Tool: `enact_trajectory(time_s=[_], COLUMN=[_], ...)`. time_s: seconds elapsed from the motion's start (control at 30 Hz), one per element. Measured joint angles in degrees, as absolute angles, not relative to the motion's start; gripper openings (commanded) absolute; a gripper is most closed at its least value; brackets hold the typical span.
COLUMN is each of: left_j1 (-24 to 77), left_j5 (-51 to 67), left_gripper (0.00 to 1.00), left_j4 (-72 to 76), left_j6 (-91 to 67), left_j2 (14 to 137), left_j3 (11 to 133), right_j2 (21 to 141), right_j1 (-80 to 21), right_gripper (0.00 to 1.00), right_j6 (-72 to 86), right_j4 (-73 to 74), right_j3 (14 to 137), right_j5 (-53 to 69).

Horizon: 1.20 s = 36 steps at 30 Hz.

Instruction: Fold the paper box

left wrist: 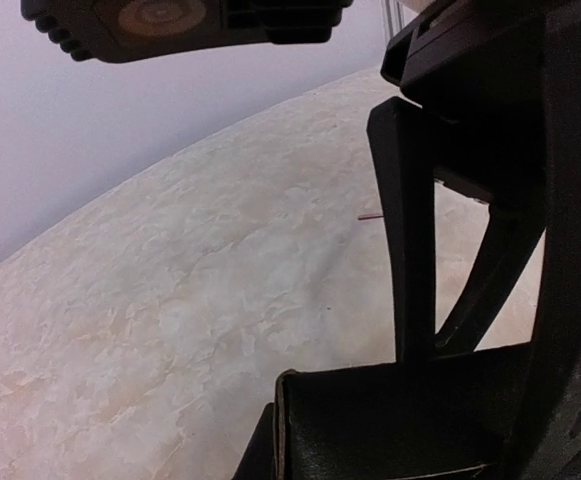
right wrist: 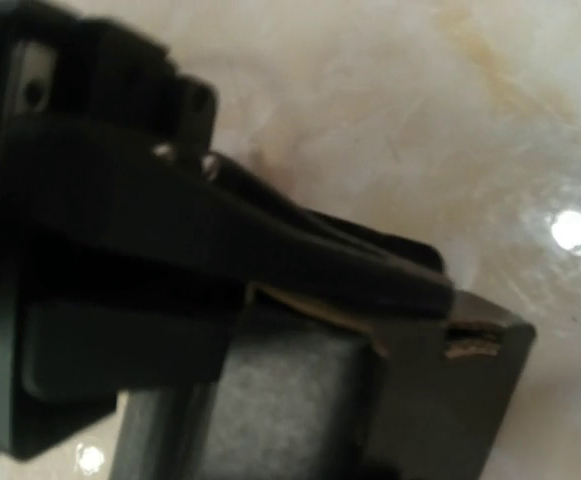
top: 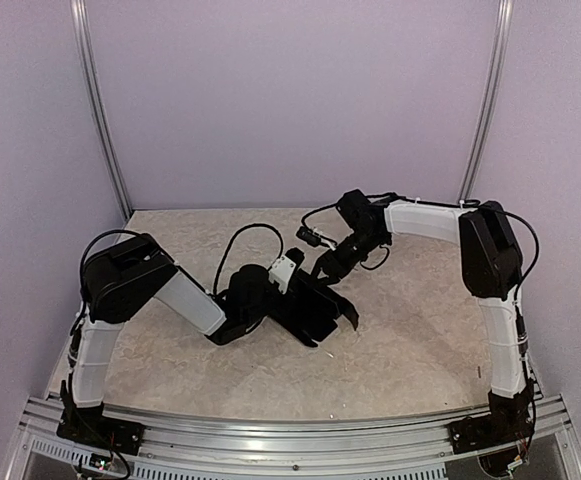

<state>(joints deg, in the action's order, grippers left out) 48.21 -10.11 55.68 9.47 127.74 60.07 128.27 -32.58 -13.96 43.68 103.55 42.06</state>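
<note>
The paper box (top: 320, 312) is a matte black cardboard piece lying mid-table, partly folded, with flaps sticking out to the right. My left gripper (top: 288, 294) meets its left edge. In the left wrist view the box (left wrist: 400, 420) fills the space at my jaws, and it looks pinched there. My right gripper (top: 328, 268) comes down on the box's far side from the right. In its own view one finger (right wrist: 300, 250) lies across a flap of the box (right wrist: 470, 400), and the other finger is hidden. From the left wrist its fingers (left wrist: 410, 230) stand apart above the box.
The tabletop (top: 420, 330) is pale and marbled. Lavender walls with aluminium posts (top: 105, 150) close in the back and sides. A metal rail (top: 290, 430) carrying both arm bases runs along the near edge. A small reddish mark (left wrist: 370, 214) shows on the table.
</note>
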Motion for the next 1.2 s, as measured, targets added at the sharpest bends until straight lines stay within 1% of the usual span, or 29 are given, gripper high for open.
enact_trajectory(time_s=[0.07, 0.13, 0.17, 0.27, 0.3, 0.37, 0.47, 0.63, 0.73, 0.9, 0.97, 1.1, 1.17, 1.2], left_j1=[49.08, 49.39, 49.45, 49.50, 49.47, 49.41, 49.06, 49.01, 49.01, 49.01, 49.01, 49.01, 49.01, 49.01], left_j5=[-13.08, -14.46, -14.87, -15.31, -15.20, -14.79, -13.32, -10.33, -9.02, -8.38, -8.36, -8.38, -8.40, -8.38], left_gripper=[0.02, 0.08, 0.12, 0.31, 0.35, 0.42, 0.48, 0.52, 0.49, 0.49, 0.50, 0.54, 0.60, 0.61], left_j4=[54.85, 54.68, 54.68, 55.53, 56.23, 57.47, 58.33, 59.59, 60.14, 60.16, 60.10, 59.27, 57.54, 56.07], left_j6=[8.71, 7.97, 7.79, 7.86, 8.14, 8.36, 8.36, 8.29, 7.97, 7.90, 7.88, 7.64, 7.49, 7.44], left_j2=[127.85, 127.85, 127.85, 127.85, 127.85, 127.68, 127.33, 124.16, 122.23, 121.23, 120.49, 116.79, 113.89, 112.09], left_j3=[60.75, 60.75, 60.75, 59.88, 59.02, 56.49, 52.40, 49.45, 48.10, 47.90, 47.18, 44.10, 42.87, 42.68], right_j2=[128.27, 128.31, 128.35, 128.46, 128.49, 128.49, 128.49, 128.49, 128.49, 128.49, 128.49, 128.31, 127.24, 126.50], right_j1=[-32.14, -32.10, -32.08, -32.05, -32.01, -32.01, -32.01, -31.79, -31.75, -31.75, -31.75, -31.75, -31.70, -31.68], right_gripper=[0.42, 0.40, 0.40, 0.40, 0.40, 0.40, 0.40, 0.42, 0.37, 0.37, 0.39, 0.46, 0.49, 0.49], right_j6=[-13.28, -12.67, -12.43, -11.86, -11.60, -11.22, -10.98, -11.03, -10.98, -10.48, -10.39, -11.18, -12.16, -12.67], right_j4=[43.55, 43.33, 43.16, 42.76, 42.92, 43.35, 43.62, 44.29, 44.51, 44.42, 44.47, 45.87, 47.05, 47.72], right_j3=[103.55, 103.55, 103.55, 103.55, 103.55, 103.55, 103.55, 103.57, 103.57, 103.57, 103.57, 104.42, 104.51, 104.51], right_j5=[42.52, 42.52, 42.52, 42.59, 43.00, 43.46, 43.70, 44.14, 44.14, 41.41, 40.84, 40.34, 40.12, 40.03])
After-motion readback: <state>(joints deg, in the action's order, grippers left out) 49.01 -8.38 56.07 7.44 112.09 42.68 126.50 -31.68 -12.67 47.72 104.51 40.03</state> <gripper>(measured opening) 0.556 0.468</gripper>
